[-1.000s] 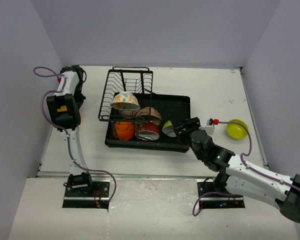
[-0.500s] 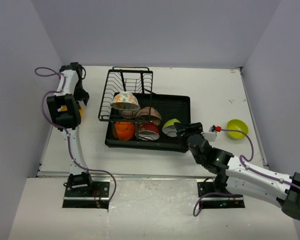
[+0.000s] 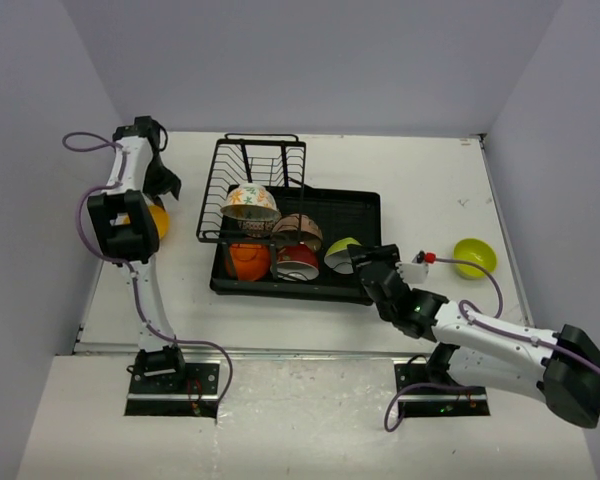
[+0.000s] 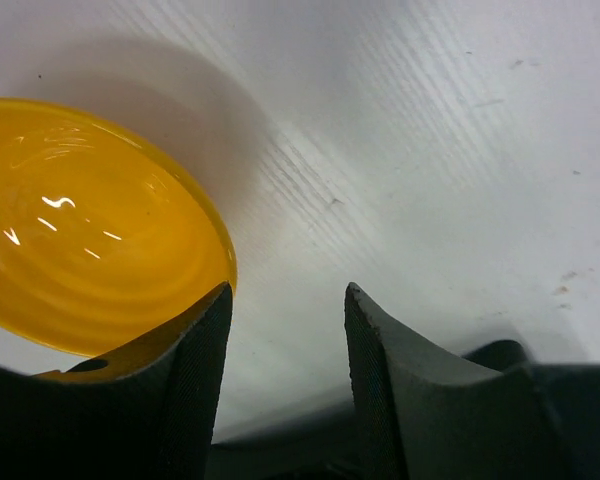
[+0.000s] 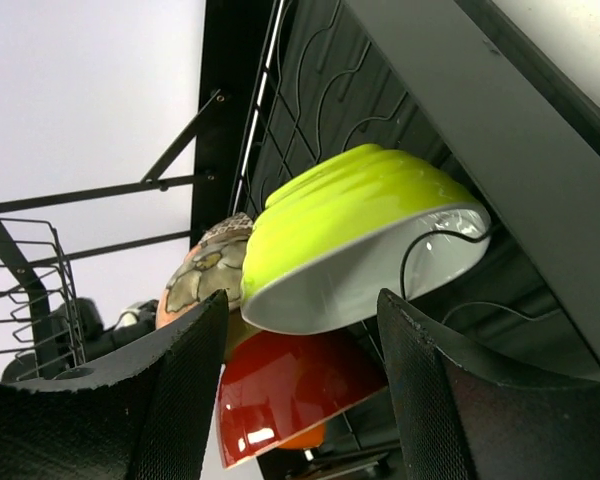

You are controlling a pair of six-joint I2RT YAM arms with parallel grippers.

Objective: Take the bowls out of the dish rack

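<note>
Your left tool (image 4: 287, 295) has spread beside the yellow bowl (image 4: 90, 220); your right tool (image 5: 302, 300), also spread, faces the lime bowl (image 5: 350, 215) crowded against the red bowl (image 5: 290, 390).

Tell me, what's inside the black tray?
The tray holds an orange bowl, red bowl, brown bowl and lime bowl. A floral bowl perched above hides the tray's back-left corner. The floor beneath the bowls is hidden too.

A white table (image 3: 430, 170) fills the middle, its surface matte, with a few small dark scuffs (image 3: 462, 201) toward the far right corner. Pale lavender walls (image 3: 310, 60) close it in on three sides, and a beige ledge (image 3: 300, 430) runs below the near edge.
</note>
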